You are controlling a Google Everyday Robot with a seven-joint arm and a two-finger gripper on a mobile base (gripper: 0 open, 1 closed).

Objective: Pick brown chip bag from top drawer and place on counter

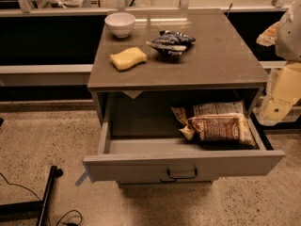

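The brown chip bag (220, 128) lies on its side in the right part of the open top drawer (141, 166), its pale end pointing left. A second, paler crinkly bag (217, 108) lies just behind it. The counter (221, 60) is the grey-brown cabinet top above the drawer. My gripper (275, 108) is at the right edge of the view, on a cream and white arm, beside the counter's right edge and well above the bag. It holds nothing that I can see.
On the counter stand a white bowl (120, 23), a yellow sponge (128, 58) and a small dark blue-and-white bag (170, 41). A black pole (47, 194) and cables lie on the speckled floor at the lower left. A railing runs behind the cabinet.
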